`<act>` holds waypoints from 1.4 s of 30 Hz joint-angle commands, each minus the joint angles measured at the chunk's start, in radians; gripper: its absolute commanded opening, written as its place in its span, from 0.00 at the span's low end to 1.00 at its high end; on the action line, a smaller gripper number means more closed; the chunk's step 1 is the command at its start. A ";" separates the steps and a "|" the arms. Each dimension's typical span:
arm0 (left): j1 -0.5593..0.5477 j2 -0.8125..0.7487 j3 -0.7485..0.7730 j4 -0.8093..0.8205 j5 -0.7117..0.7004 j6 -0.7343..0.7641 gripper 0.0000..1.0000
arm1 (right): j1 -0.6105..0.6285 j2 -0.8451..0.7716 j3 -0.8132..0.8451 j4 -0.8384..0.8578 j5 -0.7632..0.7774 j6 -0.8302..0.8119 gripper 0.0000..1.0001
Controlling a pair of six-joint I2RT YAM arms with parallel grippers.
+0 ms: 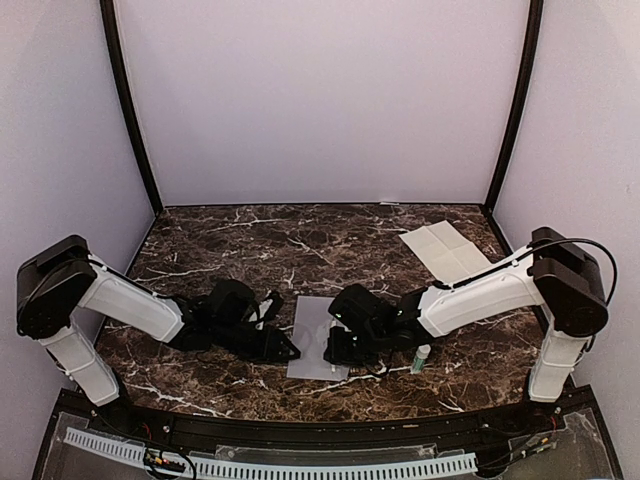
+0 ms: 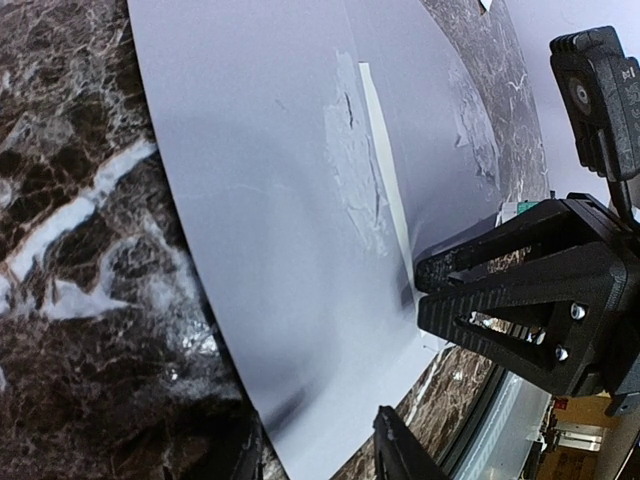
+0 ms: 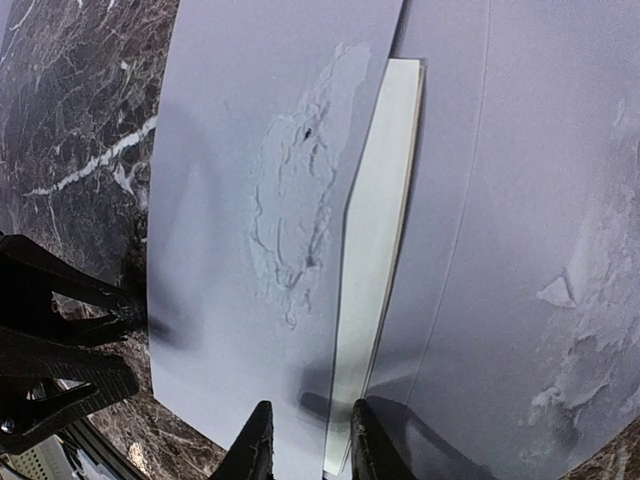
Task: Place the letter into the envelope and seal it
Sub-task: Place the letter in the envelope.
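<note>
The letter (image 3: pixel 375 250), one cream strip, lies mid-table, mostly hidden under the flap of the one envelope (image 3: pixel 240 150). The left gripper (image 2: pixel 320 455) is part open and holds nothing; as for the right gripper (image 3: pixel 310 445), I cannot tell its grasp. One creased sheet (image 1: pixel 445 250) lies at two o'clock.

Counter (image 1: pixel 230 240): dark brown marble, white veining.
Envelope (image 1: pixel 312 325): pale grey-lilac, plain, with rough whitish scuffed patches.
Letter (image 3: pixel 375 280): cream strip, unmarked.
Creased sheet (image 1: pixel 445 250): off-white, crossed fold lines.
Arms (image 1: pixel 470 295): white shells, black joints.
</note>
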 commanded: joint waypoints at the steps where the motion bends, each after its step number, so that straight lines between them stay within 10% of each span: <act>1: -0.002 0.022 0.000 -0.033 0.010 -0.002 0.38 | 0.006 0.024 0.019 0.017 -0.018 -0.004 0.24; 22: 0.060 -0.131 0.070 -0.177 -0.079 0.073 0.47 | -0.039 -0.119 0.024 -0.134 0.103 -0.049 0.33; 42: 0.111 0.099 0.170 -0.092 0.031 0.093 0.47 | -0.142 0.012 0.055 -0.013 -0.018 -0.136 0.35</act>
